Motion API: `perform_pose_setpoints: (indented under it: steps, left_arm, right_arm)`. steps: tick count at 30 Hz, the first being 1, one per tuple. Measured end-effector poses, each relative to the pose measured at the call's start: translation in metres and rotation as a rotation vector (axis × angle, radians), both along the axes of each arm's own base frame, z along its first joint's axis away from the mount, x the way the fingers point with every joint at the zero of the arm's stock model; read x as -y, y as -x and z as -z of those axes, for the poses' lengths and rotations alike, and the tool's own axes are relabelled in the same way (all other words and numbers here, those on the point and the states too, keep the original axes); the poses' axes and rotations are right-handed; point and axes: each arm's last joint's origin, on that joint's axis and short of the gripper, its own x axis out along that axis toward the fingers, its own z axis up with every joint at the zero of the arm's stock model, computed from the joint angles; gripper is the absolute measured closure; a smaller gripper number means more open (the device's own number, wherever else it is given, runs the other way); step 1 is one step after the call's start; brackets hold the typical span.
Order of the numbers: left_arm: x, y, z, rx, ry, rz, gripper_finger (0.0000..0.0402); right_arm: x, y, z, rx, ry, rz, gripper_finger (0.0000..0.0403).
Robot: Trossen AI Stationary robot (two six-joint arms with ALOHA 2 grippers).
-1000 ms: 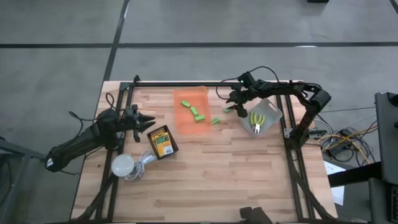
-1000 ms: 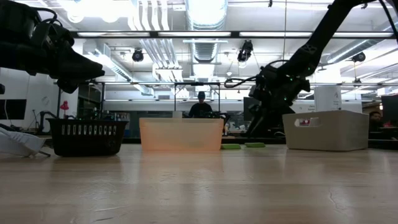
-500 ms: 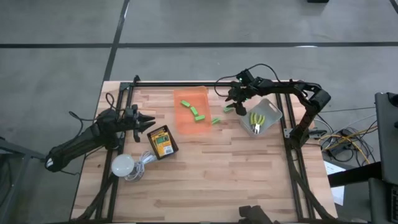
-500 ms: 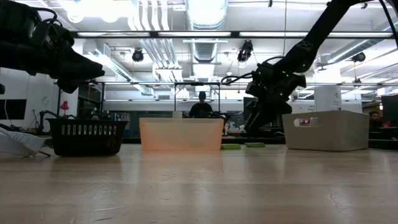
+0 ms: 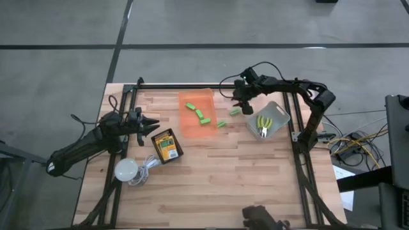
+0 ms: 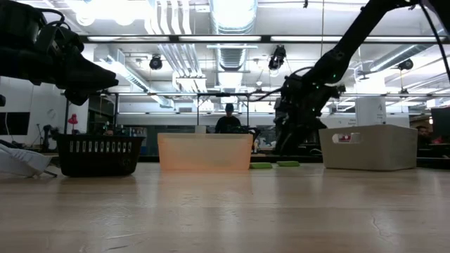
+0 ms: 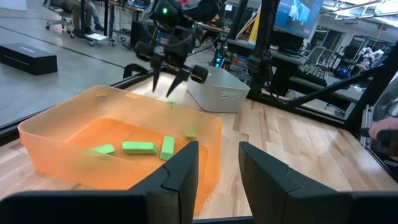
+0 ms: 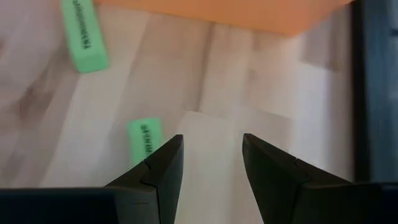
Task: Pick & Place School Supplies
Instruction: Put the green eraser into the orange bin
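My right gripper (image 8: 211, 163) hangs open above the table by the orange tray's (image 5: 197, 112) right side, over two loose green blocks (image 8: 85, 34) (image 8: 145, 142). In the high view these blocks (image 5: 234, 112) (image 5: 222, 123) lie flat on the wood between the tray and the white bin (image 5: 271, 119). More green blocks (image 7: 139, 147) lie flat in the tray. The yellow-handled tools (image 5: 263, 124) rest in the bin. A yellow-and-green crayon box (image 5: 167, 145) sits in a black basket. My left gripper (image 7: 214, 167) waits open at the table's left, level and aimed at the tray.
A white bulb with its cord (image 5: 128, 169) lies near the front left corner. The black basket (image 6: 98, 154) stands left of the tray. A dark frame (image 5: 211, 85) runs along the table's far and side edges. Bare wood (image 5: 223, 179) fills the near half.
My right gripper has drawn back from beside the white bin toward the far edge and a little toward the tray, rising slightly and rolling somewhat. It has stayed open. The green blocks have not moved.
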Motion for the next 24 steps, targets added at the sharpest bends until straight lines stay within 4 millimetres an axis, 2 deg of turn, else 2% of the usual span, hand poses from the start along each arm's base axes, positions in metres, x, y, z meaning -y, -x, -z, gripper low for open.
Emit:
perform_pose_setpoints:
  steps: [6, 18, 24]
  left_arm:
    - [0.0, 0.0, 0.0, 0.0, 0.0, 0.0, 0.0282]
    - [0.0, 0.0, 0.0, 0.0, 0.0, 0.0, 0.0282]
    - [0.0, 0.0, 0.0, 0.0, 0.0, 0.0, 0.0282]
  right_arm:
    - [-0.002, 0.0, 0.011, -0.013, -0.053, -0.039, 0.0243]
    - [-0.005, 0.002, -0.005, -0.108, -0.02, -0.269, 0.0243]
    - [-0.007, 0.0, -0.002, -0.107, -0.014, -0.284, 0.0243]
